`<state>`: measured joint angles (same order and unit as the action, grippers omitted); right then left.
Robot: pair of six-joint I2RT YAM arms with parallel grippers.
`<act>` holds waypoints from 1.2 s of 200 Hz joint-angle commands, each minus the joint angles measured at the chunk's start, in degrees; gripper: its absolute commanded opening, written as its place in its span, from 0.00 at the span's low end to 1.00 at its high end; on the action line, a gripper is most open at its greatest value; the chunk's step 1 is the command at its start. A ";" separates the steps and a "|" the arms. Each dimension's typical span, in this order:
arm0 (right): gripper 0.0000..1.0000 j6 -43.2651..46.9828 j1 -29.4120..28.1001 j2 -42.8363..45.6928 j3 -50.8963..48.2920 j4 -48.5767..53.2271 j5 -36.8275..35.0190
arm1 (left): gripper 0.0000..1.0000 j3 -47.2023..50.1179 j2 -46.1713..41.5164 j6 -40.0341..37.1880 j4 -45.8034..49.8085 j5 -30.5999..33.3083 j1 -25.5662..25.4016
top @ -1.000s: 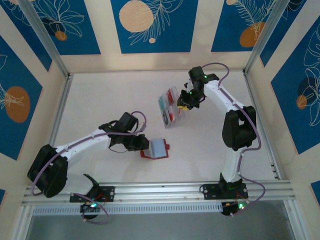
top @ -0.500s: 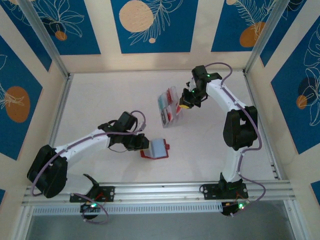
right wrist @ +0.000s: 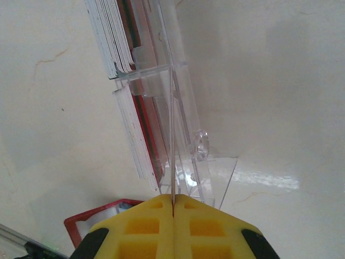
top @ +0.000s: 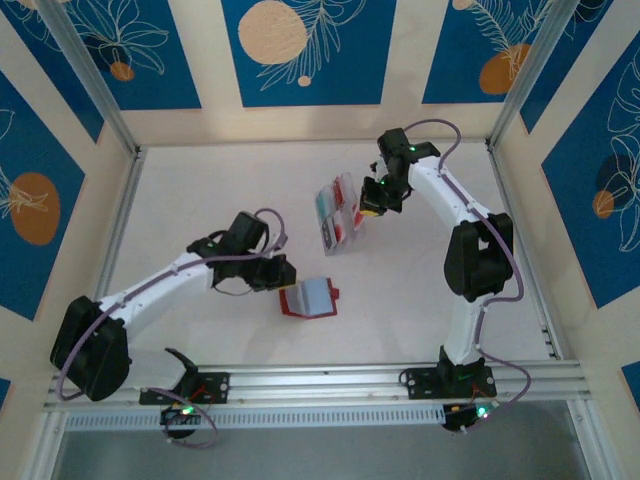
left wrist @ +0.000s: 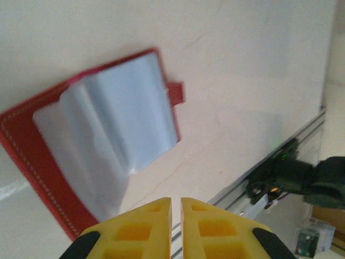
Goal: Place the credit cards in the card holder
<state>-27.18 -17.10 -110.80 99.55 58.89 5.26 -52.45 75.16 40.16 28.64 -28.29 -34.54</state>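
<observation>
Card store: thin plastic credit cards [top: 327,206], teal and red among them, are stood on edge in a clear plastic compartment box [top: 348,184] at the far middle of the white desk [top: 200,190]
Right tool: the right tool [top: 372,206] is set against the right side of the clear plastic compartment box; in its wrist view its yellow fingers [right wrist: 135,216] are pressed together, and a thin pale edge runs up out of the seam between them; whether a card or a clear partition is pinched cannot be told
Card holder: the small red folding leather-look card holder [top: 310,297] is laid open on the desk, pale clear pockets upward, its closing tab pointed to the right
Left tool: the left tool [top: 272,274] is held just beside the left edge of the card holder; its fingers [left wrist: 140,221] are drawn almost together with nothing between them
Deciding relation: the card holder lies toward the near left of the right tool and the box, apart from them, with bare desk between
Long axis: the box is stretched from far to near, slightly slanted, so the credit cards are likely best lifted upward
Nearer arm: the right arm is nearer the credit cards, the left arm nearer the card holder, so steadying the pockets is judged to be the left arm's part
Edges and room: the metal rail [top: 330,378] at the near edge is close in front of the card holder; free room is found to its far side and to its right
</observation>
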 commanded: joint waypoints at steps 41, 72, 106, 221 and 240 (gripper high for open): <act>0.00 3.31 -1.28 -0.55 0.32 0.76 -5.10 | 0.06 -11.55 6.46 4.14 -3.88 -6.25 1.45; 0.00 4.19 -1.15 0.01 -0.58 -0.44 -4.39 | 0.00 -19.65 18.03 7.32 -12.00 -8.36 1.25; 0.00 4.96 -0.75 0.76 -2.49 -2.69 -2.04 | 0.00 -25.19 29.04 16.81 -25.37 -11.85 1.49; 0.00 6.71 1.57 0.73 -2.05 -2.62 -2.26 | 0.00 -37.71 48.35 29.26 -37.19 -12.60 0.69; 0.00 7.41 1.58 0.43 -0.66 -2.04 -1.88 | 0.00 -37.65 49.10 29.88 -38.03 -12.66 0.61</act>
<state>-22.00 -16.25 -110.00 96.77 55.55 4.71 -88.38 122.78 68.14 -7.11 -39.29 -33.65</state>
